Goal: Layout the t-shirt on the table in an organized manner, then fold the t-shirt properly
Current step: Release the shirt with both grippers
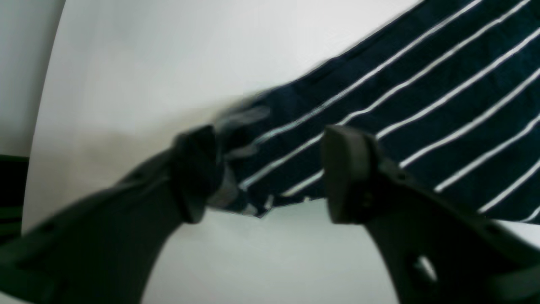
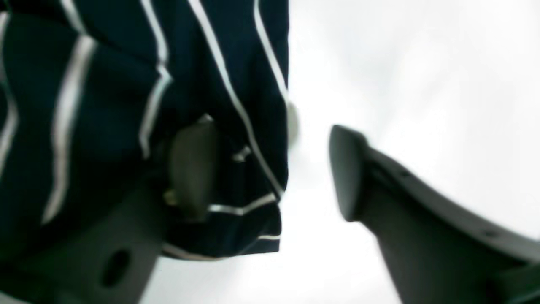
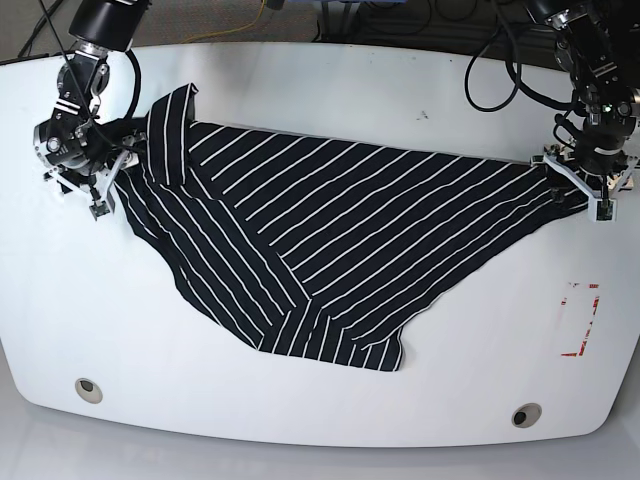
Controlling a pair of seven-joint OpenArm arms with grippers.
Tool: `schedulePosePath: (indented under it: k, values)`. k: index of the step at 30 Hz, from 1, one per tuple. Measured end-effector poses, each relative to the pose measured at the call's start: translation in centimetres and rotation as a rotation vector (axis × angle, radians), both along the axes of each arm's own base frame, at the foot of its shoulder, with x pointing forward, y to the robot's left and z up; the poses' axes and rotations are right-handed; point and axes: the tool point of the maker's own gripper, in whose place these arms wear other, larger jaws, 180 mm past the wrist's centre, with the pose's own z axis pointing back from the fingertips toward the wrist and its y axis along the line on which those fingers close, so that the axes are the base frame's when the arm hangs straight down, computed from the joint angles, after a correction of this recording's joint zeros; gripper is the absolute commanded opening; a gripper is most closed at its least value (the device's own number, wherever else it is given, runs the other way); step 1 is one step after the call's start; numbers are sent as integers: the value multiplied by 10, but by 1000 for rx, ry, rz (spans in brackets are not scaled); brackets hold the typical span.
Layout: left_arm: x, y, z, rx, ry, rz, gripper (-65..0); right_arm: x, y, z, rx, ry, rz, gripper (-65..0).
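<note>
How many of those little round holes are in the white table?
2. One grommet sits near the table's front left corner in the base view, the other grommet near its front right corner. The t-shirt could be hiding more.

A white table [image 3: 320, 90] with rounded edges is carrying a black, white-striped t-shirt [image 3: 330, 250] spreading unevenly across it, beside a red-marked rectangle [image 3: 582, 320] and two round grommets [image 3: 88, 389].

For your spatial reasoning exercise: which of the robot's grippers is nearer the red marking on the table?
Left. The left gripper sits just above the red marking at that table end; the right gripper is at the opposite end.
</note>
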Motion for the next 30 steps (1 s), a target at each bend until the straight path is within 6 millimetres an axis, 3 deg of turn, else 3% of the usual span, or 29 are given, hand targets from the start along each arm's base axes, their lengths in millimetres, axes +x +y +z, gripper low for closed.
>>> schedulePosePath:
  k: [7, 20, 25, 30]
  values:
    - [9, -1, 6, 2, -22, -5, -257, 11, 1, 15, -16, -47, 13, -178]
    - [42, 12, 46, 42, -129, 3, -257, 48, 13, 47, -12, -170, 25, -178]
    - [70, -5, 69, 26, -215, -44, -257, 67, 19, 60, 6, -222, 18, -175]
    - [86, -32, 73, -13, -243, -92, -257, 91, 42, 71, 64, -286, 30, -176]
